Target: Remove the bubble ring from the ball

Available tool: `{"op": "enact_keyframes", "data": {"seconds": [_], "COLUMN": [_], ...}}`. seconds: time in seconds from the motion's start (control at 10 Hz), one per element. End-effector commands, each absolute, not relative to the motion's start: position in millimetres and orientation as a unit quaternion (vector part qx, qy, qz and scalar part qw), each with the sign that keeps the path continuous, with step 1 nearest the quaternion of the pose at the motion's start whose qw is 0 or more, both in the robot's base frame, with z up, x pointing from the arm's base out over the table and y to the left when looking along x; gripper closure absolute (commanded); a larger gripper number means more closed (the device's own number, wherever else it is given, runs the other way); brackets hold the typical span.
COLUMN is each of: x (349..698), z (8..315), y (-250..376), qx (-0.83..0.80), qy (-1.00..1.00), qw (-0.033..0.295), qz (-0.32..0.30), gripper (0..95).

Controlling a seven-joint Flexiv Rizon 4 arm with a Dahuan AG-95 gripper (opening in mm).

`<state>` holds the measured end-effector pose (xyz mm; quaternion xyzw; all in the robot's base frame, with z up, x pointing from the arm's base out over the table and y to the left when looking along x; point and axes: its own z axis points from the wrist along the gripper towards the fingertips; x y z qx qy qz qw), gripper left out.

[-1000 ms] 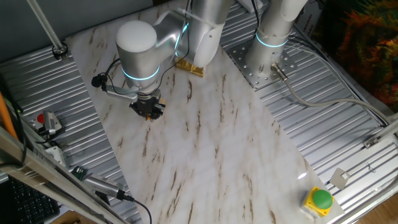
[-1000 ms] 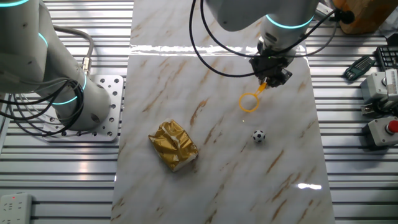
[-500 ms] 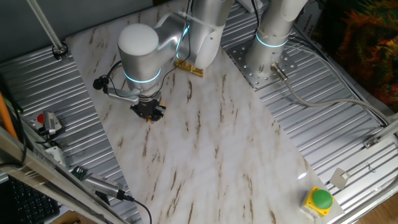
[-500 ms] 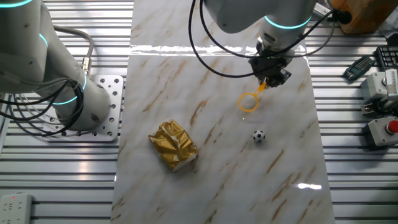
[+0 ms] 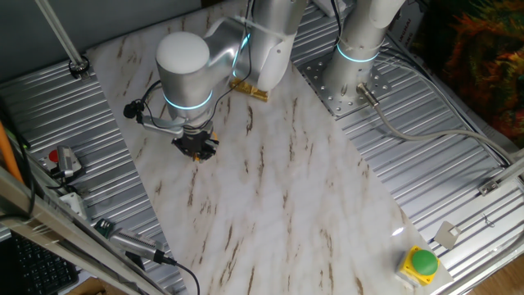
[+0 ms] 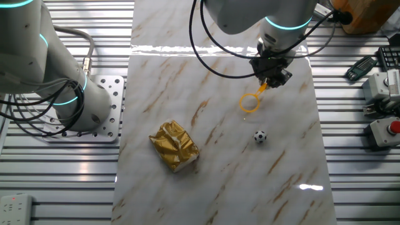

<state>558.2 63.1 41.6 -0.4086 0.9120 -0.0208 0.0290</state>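
In the other fixed view, the bubble ring (image 6: 250, 102) is a yellow-orange hoop with a short handle that runs up into my gripper (image 6: 272, 76). The gripper is shut on the handle, with the hoop low over the marble board. The black-and-white ball (image 6: 259, 136) sits on the board apart from the hoop, a little below and to its right. In one fixed view, the gripper (image 5: 195, 147) points down at the board's left part. The wand and ball are hidden behind it there.
A crumpled gold foil packet (image 6: 175, 145) lies on the marble board (image 6: 212, 181), left of the ball; its edge shows behind the arm (image 5: 250, 88). A second arm's base (image 5: 354, 57) stands on the ribbed metal table. A green button (image 5: 423, 261) sits at the near corner.
My arm has shifted very slightly over the board. The wand stays in the gripper and the ball has not moved.
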Motion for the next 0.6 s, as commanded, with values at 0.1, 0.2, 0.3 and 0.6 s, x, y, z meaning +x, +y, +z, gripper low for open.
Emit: {"op": "enact_keyframes", "data": {"seconds": [0.1, 0.2, 0.3, 0.6], "x": [557.9, 557.9, 557.9, 557.9], "z": [41.6, 41.6, 41.6, 41.6], "y": [63.0, 63.0, 63.0, 63.0], "qx": [-0.415, -0.423, -0.425, -0.424], "qy": [0.909, 0.905, 0.905, 0.905], "qw": [0.031, 0.031, 0.031, 0.032], "qz": [-0.021, -0.020, -0.020, -0.021], "gripper": [76.0, 38.0, 38.0, 38.0]}}
